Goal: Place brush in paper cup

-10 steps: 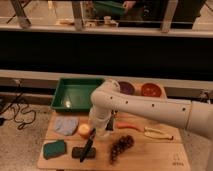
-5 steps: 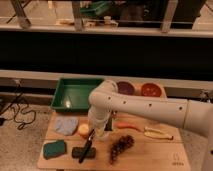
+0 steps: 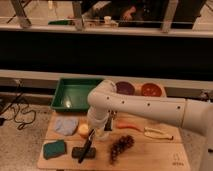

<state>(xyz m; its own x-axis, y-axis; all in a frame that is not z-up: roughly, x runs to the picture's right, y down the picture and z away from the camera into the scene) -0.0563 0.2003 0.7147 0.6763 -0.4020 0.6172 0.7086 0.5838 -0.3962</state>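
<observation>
Reach-to-grasp step: white arm's claw (image 3: 98,131) hangs low over the wooden table (image 3: 150,155) near its front-left corner, just above the thin black brush (image 3: 85,150), brush lying across a separate black block ungrasped; next likely descend, pinch brush; paper cup not identifiable.

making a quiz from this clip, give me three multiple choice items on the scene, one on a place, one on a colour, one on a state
1. Where does the brush lie?
A. in the green tray
B. on the wooden board, right of the teal sponge
C. in a bowl

2. What colour is the tray?
A. green
B. red
C. white

3. What state is the brush in?
A. standing in a cup
B. hanging in the air
C. lying on the board

Answers:
1 B, it rests across a black block on the board beside the sponge.
2 A, its walls and floor are green.
3 C, it lies flat under the gripper, which hangs over it.
</observation>
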